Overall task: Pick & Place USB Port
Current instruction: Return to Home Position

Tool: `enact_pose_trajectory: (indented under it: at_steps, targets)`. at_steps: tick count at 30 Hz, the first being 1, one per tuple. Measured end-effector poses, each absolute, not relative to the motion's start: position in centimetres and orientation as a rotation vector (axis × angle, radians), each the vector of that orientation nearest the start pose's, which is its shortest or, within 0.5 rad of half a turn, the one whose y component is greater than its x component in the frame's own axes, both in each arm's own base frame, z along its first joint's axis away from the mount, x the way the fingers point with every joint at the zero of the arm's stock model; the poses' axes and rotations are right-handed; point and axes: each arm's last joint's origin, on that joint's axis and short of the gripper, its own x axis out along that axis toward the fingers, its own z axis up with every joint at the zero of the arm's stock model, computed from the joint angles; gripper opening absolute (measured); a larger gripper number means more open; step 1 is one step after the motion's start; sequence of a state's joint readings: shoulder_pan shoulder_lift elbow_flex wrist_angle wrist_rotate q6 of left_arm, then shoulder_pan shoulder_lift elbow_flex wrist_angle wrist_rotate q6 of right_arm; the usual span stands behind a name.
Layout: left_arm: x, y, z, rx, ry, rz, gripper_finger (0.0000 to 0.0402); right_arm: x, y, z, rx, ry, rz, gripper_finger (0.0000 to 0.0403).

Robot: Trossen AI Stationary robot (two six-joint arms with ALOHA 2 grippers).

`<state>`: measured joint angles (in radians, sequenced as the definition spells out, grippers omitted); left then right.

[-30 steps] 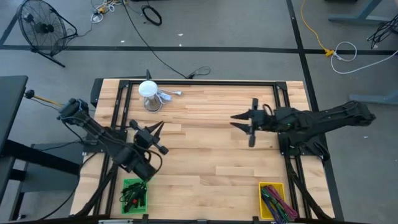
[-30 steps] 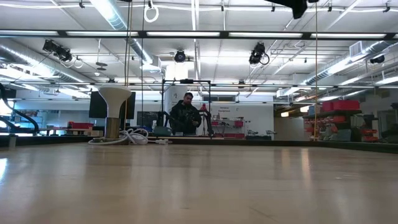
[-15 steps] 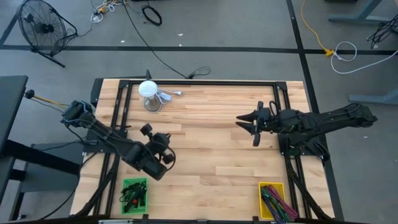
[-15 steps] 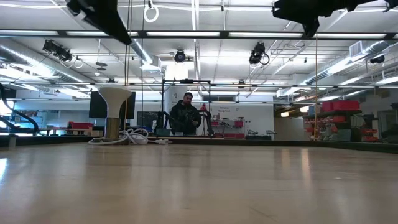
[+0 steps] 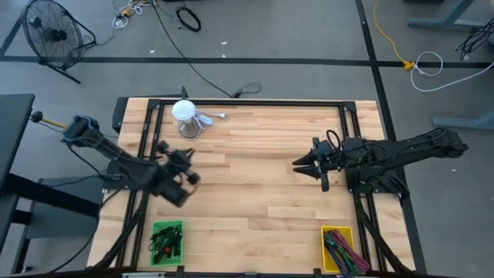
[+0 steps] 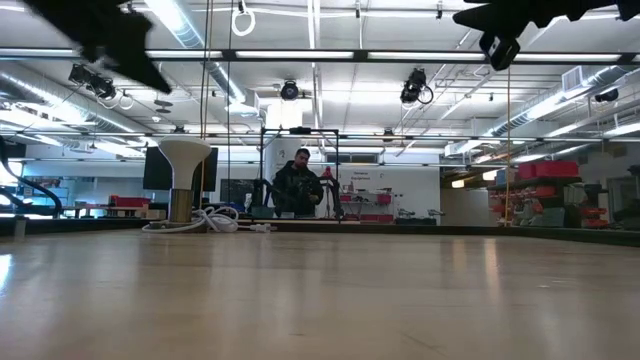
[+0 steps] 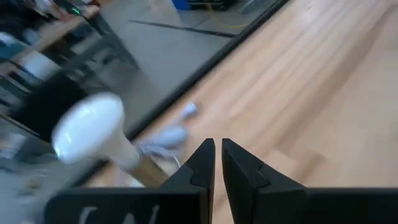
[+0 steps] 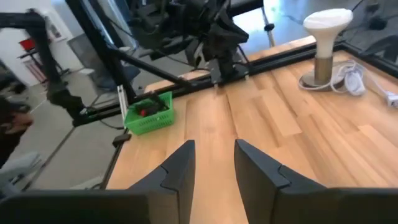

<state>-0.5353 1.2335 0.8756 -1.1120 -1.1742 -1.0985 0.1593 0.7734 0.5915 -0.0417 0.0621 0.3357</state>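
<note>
The USB port [image 5: 185, 117] is a white round-headed post on a metal stem. It stands on its base at the table's far left, with its white cable [image 5: 210, 117] lying beside it; it also shows in the low view [image 6: 185, 180] and both wrist views [image 7: 93, 134] [image 8: 326, 43]. My left gripper [image 5: 176, 157] hangs above the table's left side, short of the USB port and pointing toward it, fingers shut with nothing between them [image 7: 217, 163]. My right gripper [image 5: 309, 166] hovers over the table's right half, open with nothing between its fingers [image 8: 214, 163].
A green bin [image 5: 166, 239] with dark cables sits at the near left corner. A yellow bin [image 5: 340, 249] with coloured cables sits at the near right. A black frame [image 5: 247, 102] runs along the table's edges. A person [image 6: 300, 190] stands in the room beyond.
My left gripper swung out toward the table's near edge and middle, then came back toward the left and far side, turning as it went. My right gripper has sunk a little, drawn slightly toward the right edge and rolled about its own line.
</note>
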Motion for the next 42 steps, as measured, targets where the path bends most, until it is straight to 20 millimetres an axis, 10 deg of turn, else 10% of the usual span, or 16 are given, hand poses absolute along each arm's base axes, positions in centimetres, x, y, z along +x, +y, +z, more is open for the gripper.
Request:
enact_pose_trajectory:
  at_steps: [5, 16, 28, 34, 42]
  targets:
    - [12.2, -6.9, 22.4, -0.079, 0.411, 0.741, 0.0034, 17.5, 2.7, 28.0, 0.305, 0.246, 0.07, 0.0111]
    - [6.8, -7.8, 22.5, -0.045, 0.071, 0.36, 0.0034, 17.5, 2.6, 28.1, 0.286, 0.235, 0.027, 0.0111]
    - [5.2, -8.0, 17.9, -0.074, -0.01, 0.264, 0.0034, 17.5, 3.5, 26.7, 0.068, -0.002, 0.369, 0.0111]
    - [4.9, -6.9, 16.1, -0.14, -0.019, 0.267, 0.0034, 16.5, 2.7, 24.4, 0.096, 0.02, 0.276, 0.0111]
    - [4.8, -5.1, 17.3, -0.164, -0.028, 0.326, 0.0034, 14.5, 2.3, 22.2, 0.106, -0.064, 0.385, 0.0111]
